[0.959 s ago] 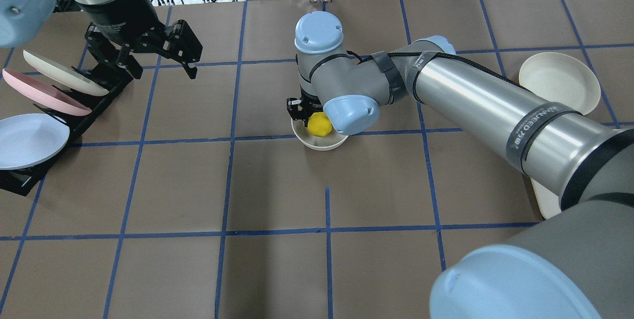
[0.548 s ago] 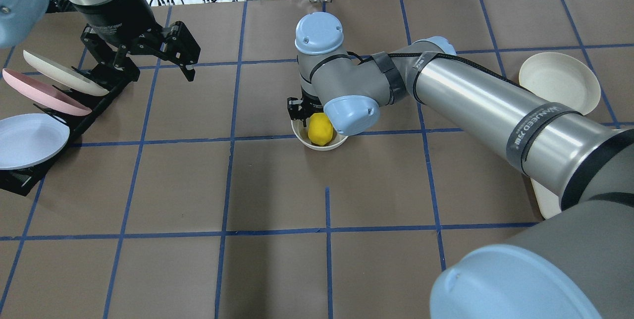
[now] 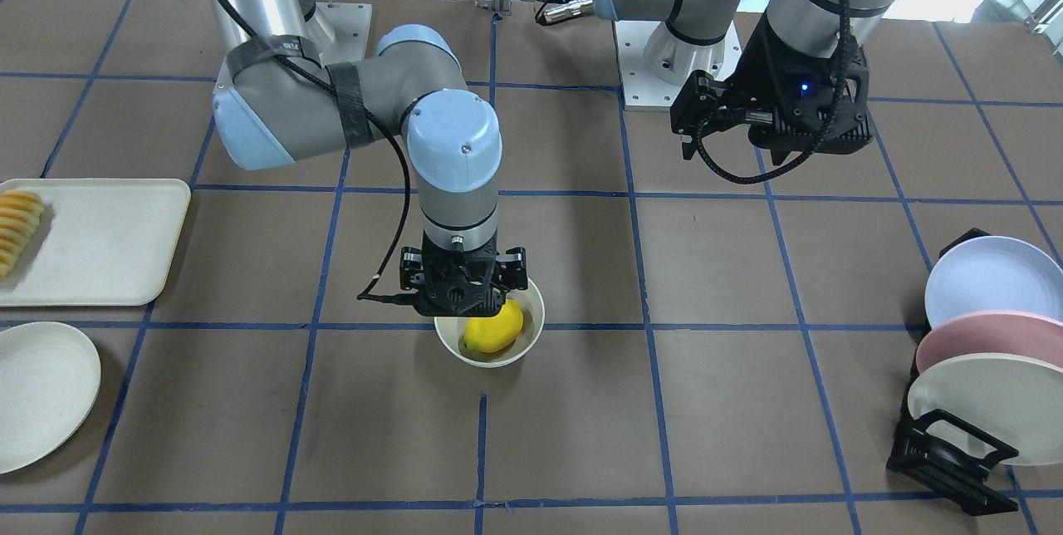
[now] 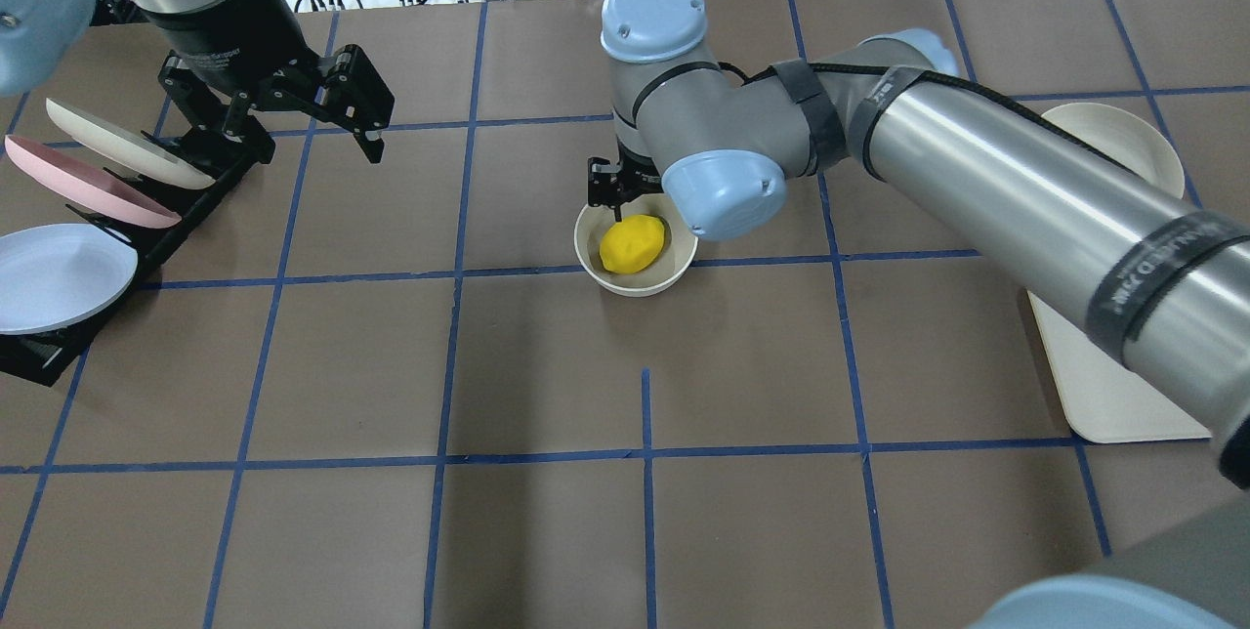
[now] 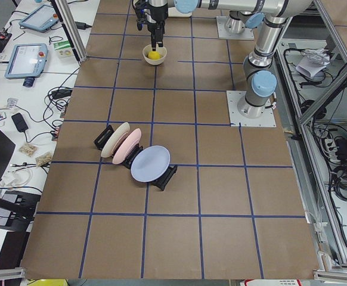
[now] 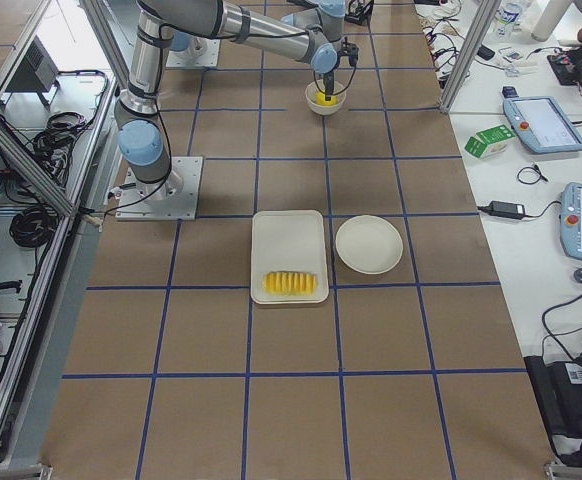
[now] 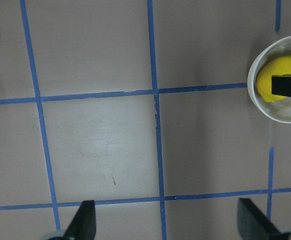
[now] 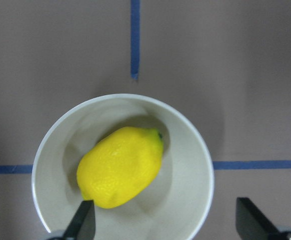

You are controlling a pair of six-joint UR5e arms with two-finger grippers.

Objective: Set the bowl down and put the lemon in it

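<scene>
The off-white bowl [image 4: 592, 264] stands upright on the brown table near its middle, on a blue tape line. The yellow lemon [image 4: 633, 244] lies inside it, free of any gripper. Both show in the front view, bowl [image 3: 531, 336] and lemon [image 3: 493, 327], and in the right wrist view, bowl [image 8: 198, 160] and lemon [image 8: 120, 166]. My right gripper [image 3: 462, 290] hangs open and empty just above the bowl's robot-side rim. My left gripper [image 4: 293, 126] is open and empty, up in the air far to the left, near the plate rack. The left wrist view shows the bowl [image 7: 258, 102] at its right edge.
A black rack with pastel plates [image 4: 78, 189] stands at the table's left edge. An off-white flat plate [image 3: 41, 394] and a tray [image 3: 100, 244] with a ridged bread roll lie on the right arm's side. Cables and a small box sit beyond the far edge.
My right gripper has risen away from the bowl, leaving the lemon lying in it. The bowl has settled flat. The left gripper has shifted slightly.
</scene>
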